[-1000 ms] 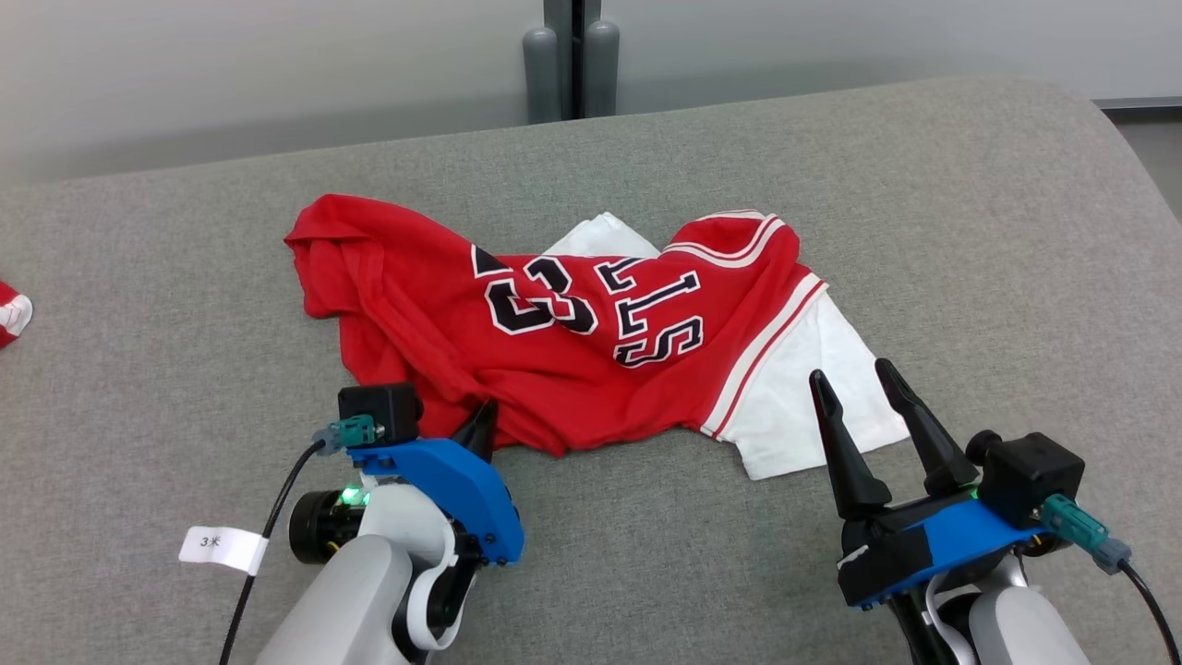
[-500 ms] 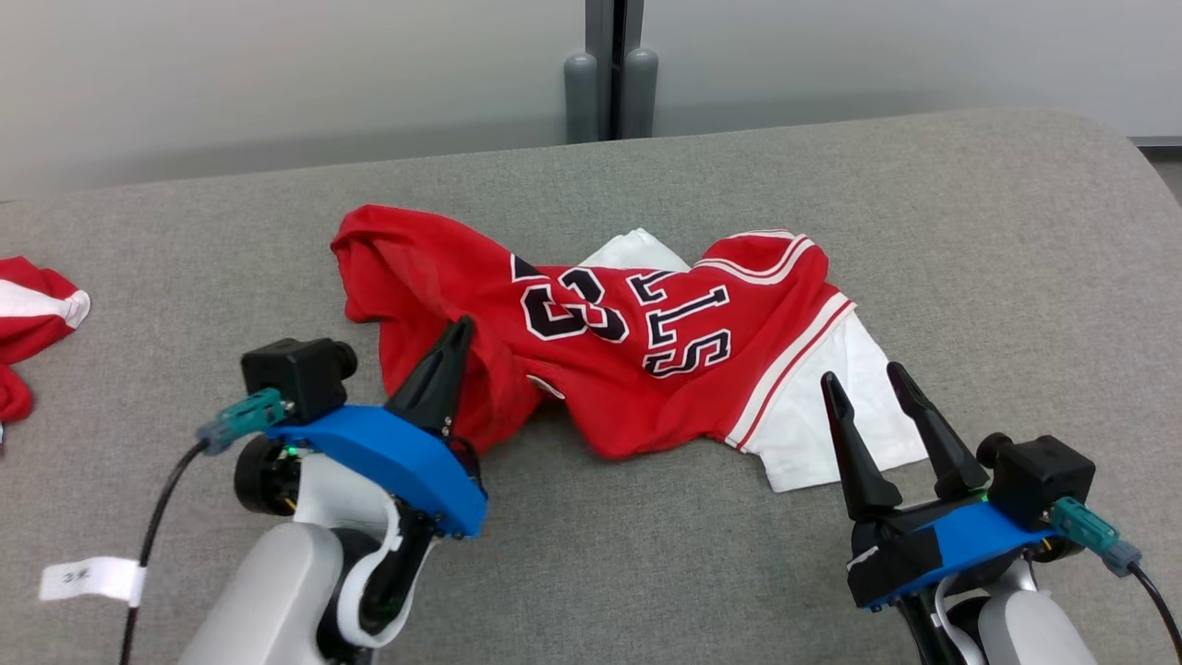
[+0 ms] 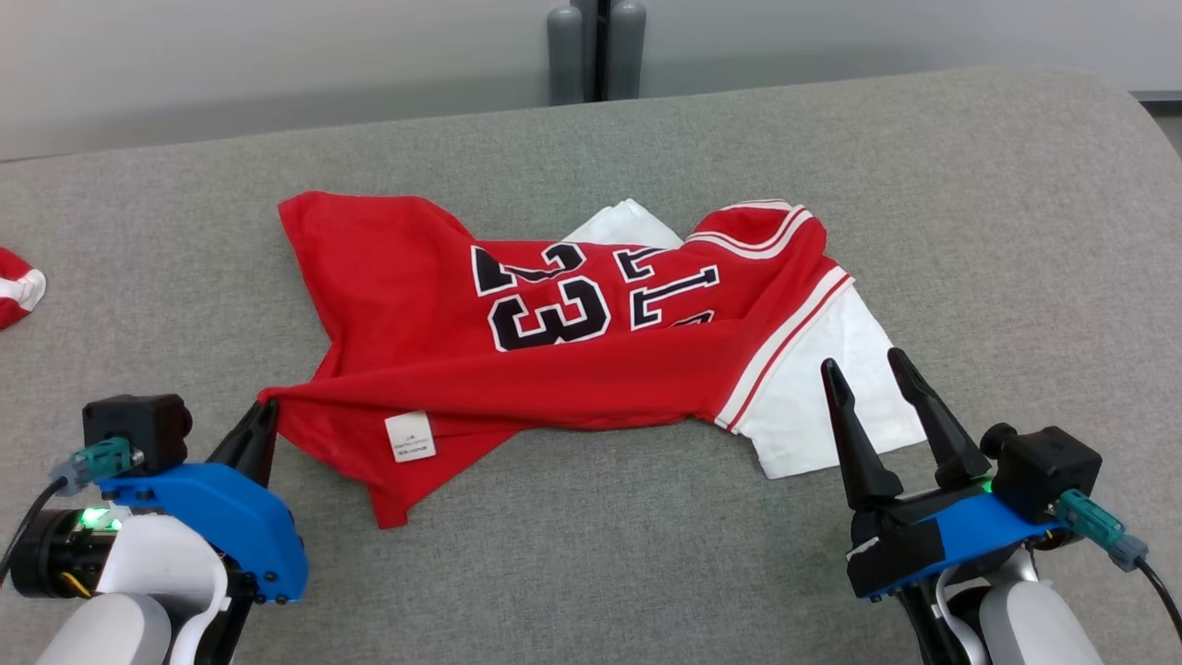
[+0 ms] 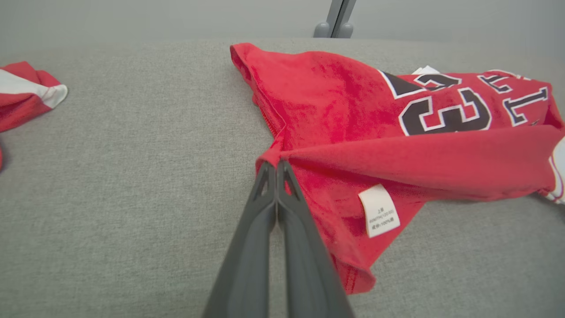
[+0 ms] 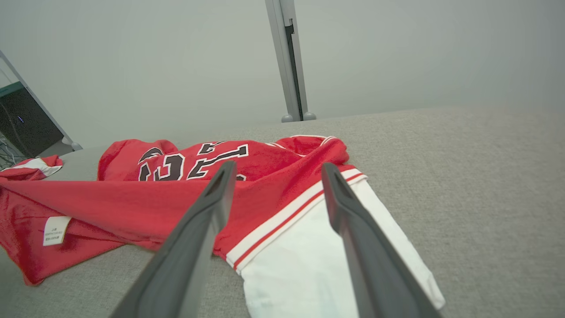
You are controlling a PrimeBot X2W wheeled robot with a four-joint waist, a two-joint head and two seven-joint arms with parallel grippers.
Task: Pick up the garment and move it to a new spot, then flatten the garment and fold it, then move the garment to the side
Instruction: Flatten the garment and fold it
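Observation:
The garment [image 3: 416, 286] is a red jersey with black "23" lettering and white sleeves, lying rumpled across the grey padded surface [image 3: 970, 212]. My left gripper [image 3: 263, 411] is shut on the garment's red hem corner at the lower left, stretching a fold taut; the left wrist view shows the pinched garment [image 4: 335, 97] at my left gripper [image 4: 276, 164], with a white care label [image 4: 379, 211] beside it. My right gripper [image 3: 863, 365] stands open just above the white sleeve [image 3: 813, 406] at the lower right, and the right wrist view shows the garment [image 5: 273, 194] beyond my right gripper [image 5: 278, 170].
A second red and white cloth [image 3: 17, 286] lies at the far left edge of the surface. Grey posts [image 3: 596, 51] stand behind the surface against a pale wall. Bare grey surface stretches in front of and to the right of the garment.
My left gripper has pulled the pinched hem corner down and to the left, spreading the bunched left part of the garment out. The head camera has shifted. My right gripper has stayed open in place.

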